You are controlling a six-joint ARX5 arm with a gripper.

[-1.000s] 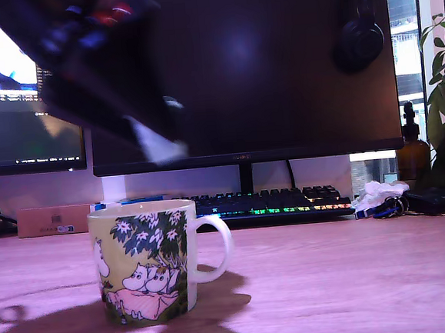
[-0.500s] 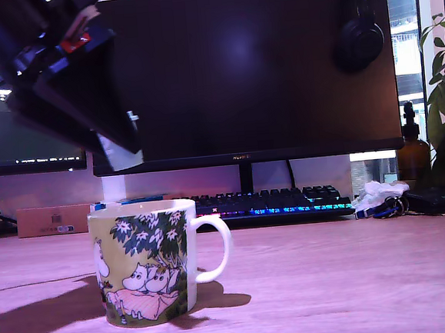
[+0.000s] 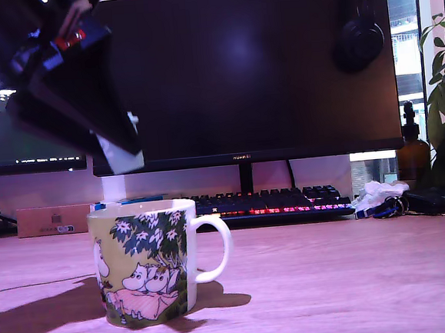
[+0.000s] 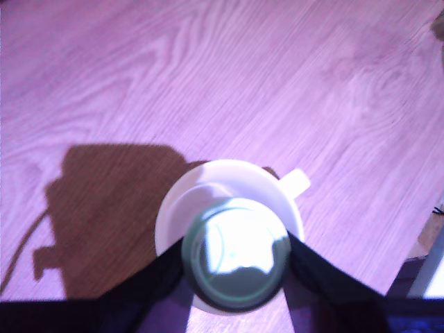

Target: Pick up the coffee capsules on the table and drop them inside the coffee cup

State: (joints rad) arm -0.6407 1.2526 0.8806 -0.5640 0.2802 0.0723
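Wrist view shows my gripper (image 4: 236, 260) clamped on 1 coffee capsule (image 4: 236, 262), its round rim facing the camera, directly above the coffee cup (image 4: 208, 182). In the exterior view I see the gripper (image 3: 121, 155) hanging above the cup (image 3: 145, 261), which stands upright on the table (image 3: 332, 281).

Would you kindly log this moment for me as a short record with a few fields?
gripper: shut on capsule, held above the coffee cup
capsule: round rim facing the wrist camera, clamped between the two fingers
coffee cup: upright on the table, handle toward the exterior view's right
table: light wood grain, arm's shadow beside the cup
background: dark monitor, lit keyboard
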